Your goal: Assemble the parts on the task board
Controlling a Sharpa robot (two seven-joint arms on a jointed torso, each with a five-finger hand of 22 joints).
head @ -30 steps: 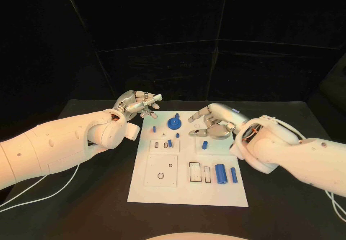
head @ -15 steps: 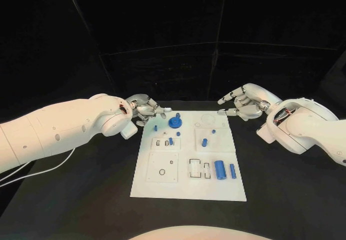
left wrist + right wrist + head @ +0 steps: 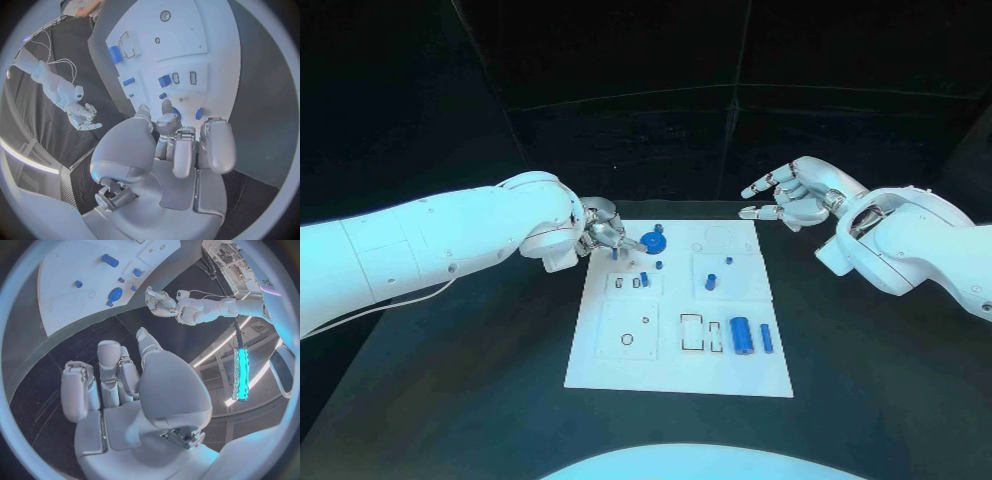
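Task board (image 3: 678,372) white on black table (image 3: 473,400)

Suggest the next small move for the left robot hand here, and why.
Probably lower it slightly onto the round blue part. The left robot hand sits at the white board's far left corner, fingers beside that part, seemingly holding nothing; the right robot hand hangs off the board.
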